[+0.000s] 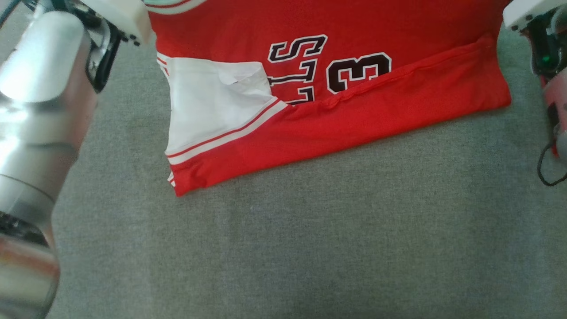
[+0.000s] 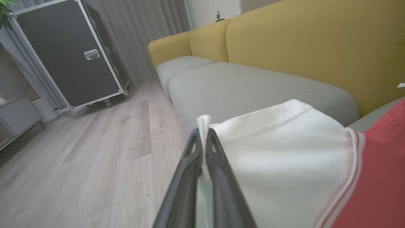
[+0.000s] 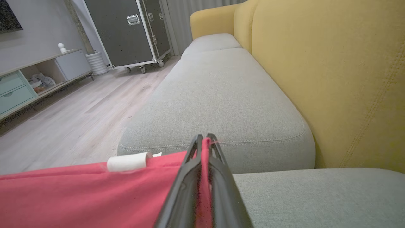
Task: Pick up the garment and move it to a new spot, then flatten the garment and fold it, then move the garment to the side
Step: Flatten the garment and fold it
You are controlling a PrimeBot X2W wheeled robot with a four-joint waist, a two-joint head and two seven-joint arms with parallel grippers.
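Observation:
The garment (image 1: pixel 354 119) is a red jersey with black numbers and white, red-striped sleeve trim; it hangs over the grey cushion (image 1: pixel 310 248), its lower fold resting there. In the left wrist view my left gripper (image 2: pixel 202 133) is shut on the garment's white sleeve edge (image 2: pixel 284 152). Seen from the right wrist, my right gripper (image 3: pixel 204 139) is shut on the garment's red edge (image 3: pixel 95 196). The head view catches just the arm bodies: the left arm (image 1: pixel 40 124) at the left edge and the right arm (image 1: pixel 549 57) at the upper right.
A yellow sofa back (image 3: pixel 332 79) rises behind the grey seat cushions (image 3: pixel 221 95). Wooden floor (image 2: pixel 79 164) lies beside the sofa, with a black wheeled flight case (image 2: pixel 69 53) and a low cabinet (image 3: pixel 34 82) farther off.

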